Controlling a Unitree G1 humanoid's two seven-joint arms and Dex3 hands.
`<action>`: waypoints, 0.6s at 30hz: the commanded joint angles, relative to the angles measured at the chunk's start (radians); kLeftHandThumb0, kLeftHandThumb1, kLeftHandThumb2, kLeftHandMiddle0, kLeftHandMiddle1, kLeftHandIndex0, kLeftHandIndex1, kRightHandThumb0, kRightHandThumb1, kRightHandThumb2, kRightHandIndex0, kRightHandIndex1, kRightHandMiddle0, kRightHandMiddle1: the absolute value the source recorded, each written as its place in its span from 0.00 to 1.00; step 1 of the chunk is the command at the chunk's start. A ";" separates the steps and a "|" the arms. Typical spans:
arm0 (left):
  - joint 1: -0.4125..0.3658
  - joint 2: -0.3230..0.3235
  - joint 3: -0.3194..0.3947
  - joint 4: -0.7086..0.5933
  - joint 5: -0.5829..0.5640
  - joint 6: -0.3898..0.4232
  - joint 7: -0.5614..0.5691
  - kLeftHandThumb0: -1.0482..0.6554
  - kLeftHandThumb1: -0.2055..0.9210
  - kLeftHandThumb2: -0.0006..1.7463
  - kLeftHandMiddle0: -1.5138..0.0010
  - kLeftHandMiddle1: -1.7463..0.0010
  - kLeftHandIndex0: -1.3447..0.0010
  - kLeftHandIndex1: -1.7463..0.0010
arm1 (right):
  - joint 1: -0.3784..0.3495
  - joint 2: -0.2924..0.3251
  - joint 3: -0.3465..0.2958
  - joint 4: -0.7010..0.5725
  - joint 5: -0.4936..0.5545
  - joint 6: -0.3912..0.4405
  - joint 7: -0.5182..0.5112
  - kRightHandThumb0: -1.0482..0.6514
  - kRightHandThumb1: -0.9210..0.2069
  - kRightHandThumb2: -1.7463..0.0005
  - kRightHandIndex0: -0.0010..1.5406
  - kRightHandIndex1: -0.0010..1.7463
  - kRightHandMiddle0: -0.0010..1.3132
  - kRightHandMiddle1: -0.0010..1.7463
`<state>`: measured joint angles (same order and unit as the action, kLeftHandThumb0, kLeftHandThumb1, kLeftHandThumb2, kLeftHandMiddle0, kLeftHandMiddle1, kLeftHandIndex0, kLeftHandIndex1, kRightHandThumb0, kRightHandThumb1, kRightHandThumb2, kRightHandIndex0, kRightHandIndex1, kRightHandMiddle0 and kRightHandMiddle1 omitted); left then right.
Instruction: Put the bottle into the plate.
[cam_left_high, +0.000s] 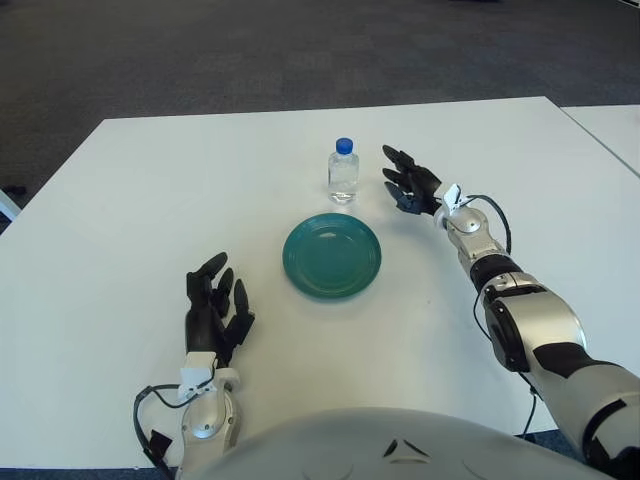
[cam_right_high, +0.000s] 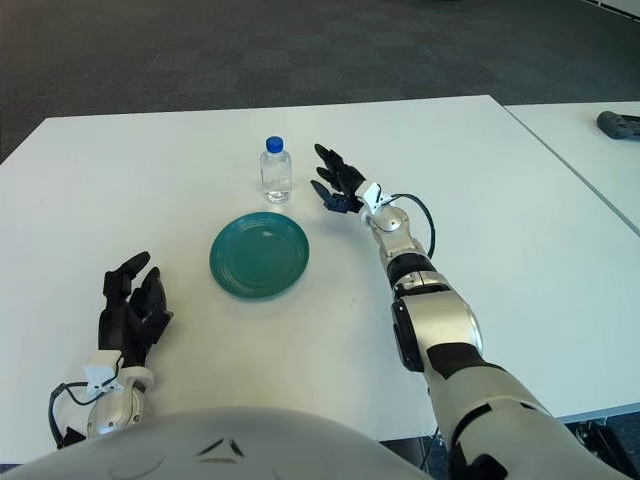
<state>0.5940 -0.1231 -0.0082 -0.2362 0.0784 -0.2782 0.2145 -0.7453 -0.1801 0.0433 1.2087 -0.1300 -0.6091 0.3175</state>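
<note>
Your small clear plastic bottle with the blue cap stands upright on the white surface, toward the far side and roughly at the middle of its width. Just on the near side of it lies the round teal plate, flat and with nothing in it; a narrow strip of bare white separates the two, so the bottle is not in the plate.

Your right hand is stretched out over the surface just to the right of the bottle, level with its lower half. Its black fingers are spread wide and point toward the bottle and the far edge, holding nothing, and a clear gap shows between the nearest fingertip and the bottle's side. The silver forearm runs back from it toward the near right corner.

Your left hand shows well to the near left of the plate, palm facing inward, its fingers loosely parted and pointing away from you, holding nothing.

In the right eye view a dark object lies on the neighbouring white table at the far right.
</note>
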 joint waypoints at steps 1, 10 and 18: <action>-0.006 -0.005 0.006 -0.007 -0.003 0.006 0.000 0.22 1.00 0.35 0.69 0.93 1.00 0.45 | -0.032 0.004 0.000 0.013 -0.007 0.017 -0.017 0.00 0.00 0.61 0.00 0.00 0.00 0.00; -0.003 -0.010 0.004 0.003 0.000 -0.023 -0.001 0.22 1.00 0.36 0.69 0.93 1.00 0.45 | -0.130 0.073 0.045 0.050 -0.059 0.097 -0.097 0.00 0.00 0.65 0.00 0.00 0.01 0.00; 0.011 -0.016 -0.008 0.001 0.016 -0.042 0.003 0.22 1.00 0.37 0.69 0.94 0.99 0.44 | -0.165 0.091 0.068 0.070 -0.089 0.129 -0.120 0.00 0.00 0.63 0.00 0.00 0.00 0.00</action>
<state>0.5971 -0.1321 -0.0113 -0.2347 0.0844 -0.3041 0.2141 -0.8847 -0.0889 0.1061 1.2618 -0.2060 -0.4994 0.2130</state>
